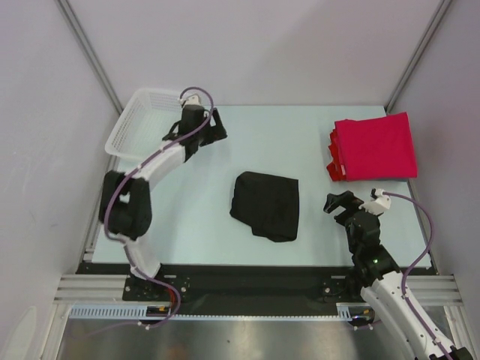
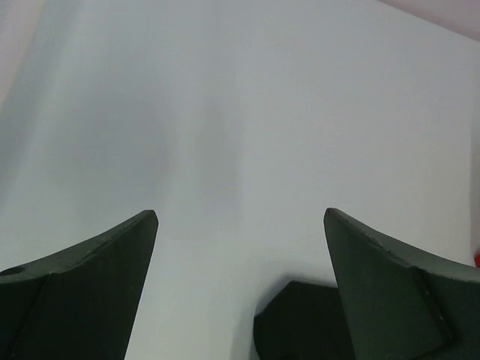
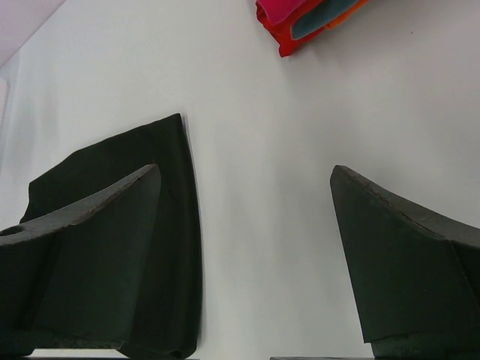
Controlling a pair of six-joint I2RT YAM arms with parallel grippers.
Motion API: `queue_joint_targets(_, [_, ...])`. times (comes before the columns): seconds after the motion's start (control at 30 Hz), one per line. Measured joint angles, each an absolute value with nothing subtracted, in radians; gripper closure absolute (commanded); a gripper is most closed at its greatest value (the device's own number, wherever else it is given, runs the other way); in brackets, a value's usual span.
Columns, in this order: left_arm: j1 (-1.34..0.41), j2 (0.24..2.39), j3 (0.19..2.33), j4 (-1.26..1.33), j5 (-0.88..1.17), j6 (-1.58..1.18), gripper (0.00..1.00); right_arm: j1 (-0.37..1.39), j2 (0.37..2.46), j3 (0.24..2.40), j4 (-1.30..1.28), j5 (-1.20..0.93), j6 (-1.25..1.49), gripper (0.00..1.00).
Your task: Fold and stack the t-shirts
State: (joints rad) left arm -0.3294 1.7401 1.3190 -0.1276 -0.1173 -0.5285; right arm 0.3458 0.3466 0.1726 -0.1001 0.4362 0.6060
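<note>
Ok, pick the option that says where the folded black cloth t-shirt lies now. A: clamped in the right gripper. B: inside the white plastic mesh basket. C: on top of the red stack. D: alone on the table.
D: the folded black cloth t-shirt lies alone on the pale table, clear of the stack of red t-shirts at far right and the white plastic mesh basket at far left.

The left arm and right arm are black-jointed with white links. Each carries a purple cable to a white camera block at its twelve o'clock end. The fingers are black wedges.
</note>
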Motion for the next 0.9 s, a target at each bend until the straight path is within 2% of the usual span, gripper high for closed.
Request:
queue_joint_targets(0.07, [-0.329,1.863,1.449,-0.172,-0.118,-0.52,0.01,0.346,0.347,0.173,-0.099,0.436,0.606,0.0])
queue_joint_targets(0.3, [-0.315,2.377,2.118,-0.384,-0.124,-0.497,0.07,0.346,0.347,0.173,-0.098,0.436,0.605,0.0])
queue_joint_targets(0.37, [-0.301,2.454,2.204,-0.42,-0.134,-0.511,0.07,0.346,0.347,0.173,-0.097,0.435,0.605,0.0])
queue_joint_targets(0.43, [-0.281,2.482,2.217,-0.444,-0.163,-0.538,0.08,0.346,0.347,0.173,-0.097,0.436,0.605,0.0])
queue_joint_targets(0.6, [-0.192,2.487,2.215,-0.487,-0.266,-0.641,0.02,0.346,0.347,0.173,-0.097,0.436,0.605,0.0])
queue_joint_targets(0.7, [-0.116,2.447,2.159,-0.468,-0.312,-0.705,0.01,0.346,0.347,0.173,-0.097,0.436,0.605,0.0])
queue_joint_targets(0.9, [-0.077,2.321,2.094,-0.431,-0.227,-0.733,0.01,0.346,0.347,0.173,-0.094,0.436,0.605,0.0])
